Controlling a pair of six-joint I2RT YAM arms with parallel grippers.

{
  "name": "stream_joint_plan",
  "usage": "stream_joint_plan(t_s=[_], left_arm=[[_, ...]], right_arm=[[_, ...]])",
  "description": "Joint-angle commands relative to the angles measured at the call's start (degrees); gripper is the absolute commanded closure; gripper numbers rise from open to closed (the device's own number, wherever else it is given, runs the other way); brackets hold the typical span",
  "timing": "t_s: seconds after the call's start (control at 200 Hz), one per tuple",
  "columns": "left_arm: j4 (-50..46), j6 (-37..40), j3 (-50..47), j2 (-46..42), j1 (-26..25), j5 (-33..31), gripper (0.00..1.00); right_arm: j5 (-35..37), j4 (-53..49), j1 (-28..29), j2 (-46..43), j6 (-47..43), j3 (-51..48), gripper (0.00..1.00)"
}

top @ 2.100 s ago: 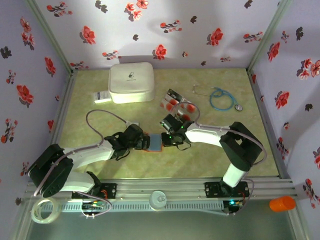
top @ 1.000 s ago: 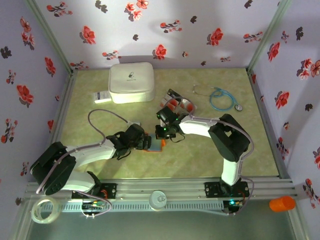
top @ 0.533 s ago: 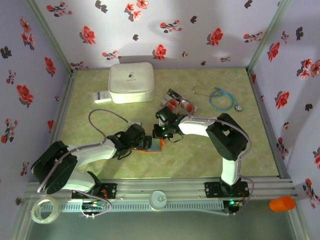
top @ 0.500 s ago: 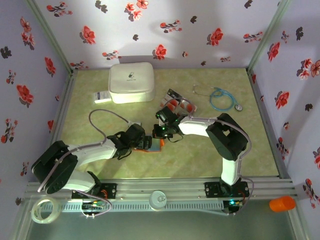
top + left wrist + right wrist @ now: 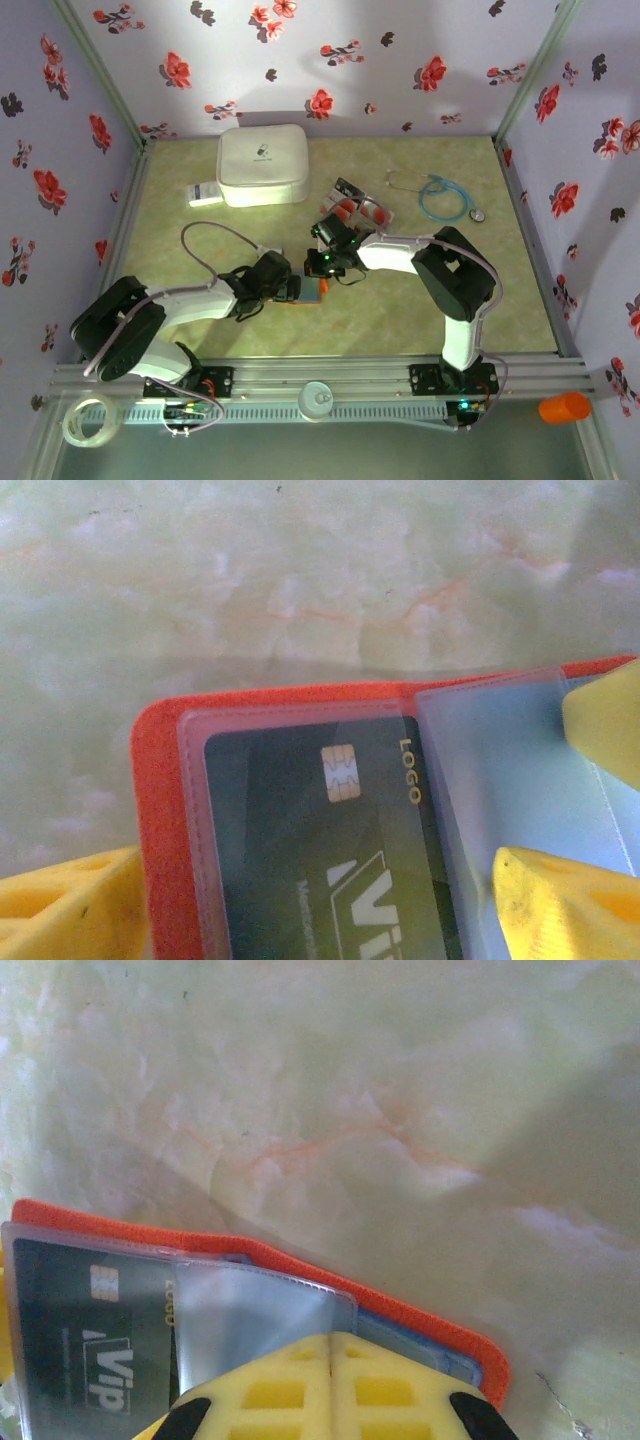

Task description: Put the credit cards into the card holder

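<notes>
1. The card holder (image 5: pixel 313 289) lies open on the table (image 5: pixel 400 320), between the two grippers and near the middle of the floor.
2. The left gripper (image 5: pixel 291 288) is at the holder's left side. In the left wrist view its jaws are apart: one yellow finger (image 5: pixel 70 910) is just beside the holder's orange edge (image 5: pixel 160 780), and the other (image 5: pixel 560 910) lies over a clear sleeve (image 5: pixel 500 770).
3. One card (image 5: pixel 280 810) sits inside the left clear pocket. It is dark, with a chip and the word "LOGO" showing.
4. The right gripper (image 5: pixel 325 268) reaches in from the far right. In the right wrist view its jaws are together (image 5: pixel 330 1345), with the pads meeting at a seam just inside the holder's orange edge (image 5: pixel 290 1260).
5. A clear sleeve flap (image 5: pixel 260 1315) runs under those pads. I cannot tell whether it is nipped between them.
6. The same dark card (image 5: pixel 80 1340) shows in its pocket to the left of the pads.
7. More cards (image 5: pixel 357 208) lie in a loose heap farther back, near the right arm and apart from the holder.
8. A white case (image 5: pixel 262 165) and a stethoscope (image 5: pixel 440 197) sit along the back of the table.
</notes>
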Motion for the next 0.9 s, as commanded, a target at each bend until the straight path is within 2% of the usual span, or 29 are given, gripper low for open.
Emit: stream_joint_plan(t_s=[0.0,0.275,0.895], left_arm=[[0.94,-0.93,-1.58,0.4,-0.45,0.43,0.18],[2.26,-1.61,-2.57,-0.33,-0.39,0.5,0.25],[2.62,-1.54,-3.25,-1.16,-0.38,0.61,0.25]], right_arm=[[0.22,-0.8,-0.67,-1.86,1.05,-0.33,0.98],[1.1,-0.21,-0.8,-3.99,2.37,-1.9,0.78],[-3.25,5.34,-0.72,0.18,5.98,-1.44,0.77]])
